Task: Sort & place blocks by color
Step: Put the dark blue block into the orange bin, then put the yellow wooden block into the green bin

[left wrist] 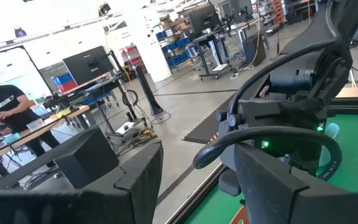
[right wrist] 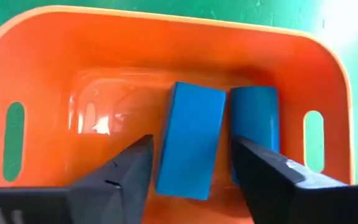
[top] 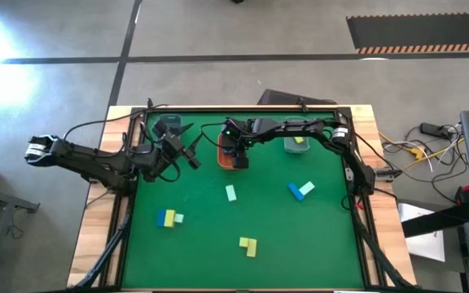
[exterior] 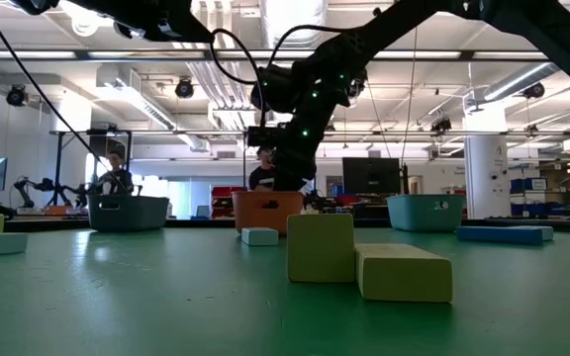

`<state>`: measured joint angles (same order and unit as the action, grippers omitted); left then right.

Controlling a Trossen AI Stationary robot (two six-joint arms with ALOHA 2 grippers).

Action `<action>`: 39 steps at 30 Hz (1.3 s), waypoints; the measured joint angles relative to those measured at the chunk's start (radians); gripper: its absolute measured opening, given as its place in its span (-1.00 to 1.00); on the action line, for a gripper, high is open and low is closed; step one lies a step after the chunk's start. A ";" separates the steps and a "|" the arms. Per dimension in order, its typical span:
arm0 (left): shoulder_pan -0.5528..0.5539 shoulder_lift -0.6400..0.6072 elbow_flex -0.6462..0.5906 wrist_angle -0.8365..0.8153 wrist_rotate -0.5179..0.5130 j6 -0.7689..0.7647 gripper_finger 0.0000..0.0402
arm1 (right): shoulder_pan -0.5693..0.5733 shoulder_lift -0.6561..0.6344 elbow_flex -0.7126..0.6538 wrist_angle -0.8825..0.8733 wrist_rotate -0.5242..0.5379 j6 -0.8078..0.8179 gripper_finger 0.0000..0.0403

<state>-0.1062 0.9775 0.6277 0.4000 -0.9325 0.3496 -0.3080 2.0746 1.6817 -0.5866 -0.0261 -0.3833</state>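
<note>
In the right wrist view my right gripper [right wrist: 192,142] is open above the orange tray [right wrist: 48,68], pointing down into it. Two dark blue blocks lie on the tray's floor. One blue block [right wrist: 190,146] lies askew between my fingers, with a gap on each side. The other blue block [right wrist: 253,118] lies beside it. On the green mat lie a mint block [top: 231,193], a blue and mint pair [top: 301,190], a blue, yellow and mint cluster [top: 168,217] and yellow blocks [top: 248,245]. My left gripper [top: 192,156] waits open, left of the tray.
Two grey trays stand at the far edge: one [top: 169,126] at the left, the other [top: 297,134] at the right with a yellow block [top: 299,141] in it. Wooden table borders frame the mat. A person stands in the room beyond the table.
</note>
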 joint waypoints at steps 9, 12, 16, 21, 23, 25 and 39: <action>0.000 0.000 0.000 0.002 0.000 -0.001 -0.09 | 0.002 -0.079 -0.001 -0.051 0.001 0.044 0.17; 0.000 0.000 0.000 0.002 0.000 -0.001 -0.09 | 0.008 -0.125 -0.001 -0.117 -0.001 0.083 0.12; 0.000 0.003 0.000 0.002 0.000 -0.003 -0.09 | 0.023 -0.194 -0.018 -0.189 -0.007 0.158 0.07; 0.000 0.018 -0.005 0.001 0.001 -0.025 -0.09 | 0.079 -0.297 -0.131 -0.167 -0.008 0.216 0.03; 0.000 0.027 -0.008 0.001 0.001 -0.033 -0.09 | 0.107 -0.344 -0.198 -0.126 -0.008 0.253 0.01; 0.000 0.035 -0.012 0.002 0.001 -0.056 -0.09 | 0.139 -0.395 -0.273 -0.065 -0.008 0.286 0.00; -0.001 0.170 -0.029 0.001 0.089 -0.328 -0.09 | 0.292 -0.729 -0.866 0.692 0.000 0.372 -0.03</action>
<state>-0.1070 1.1479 0.5986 0.4013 -0.8433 0.0218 -0.0165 1.3453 0.8156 0.1054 -0.0261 -0.0115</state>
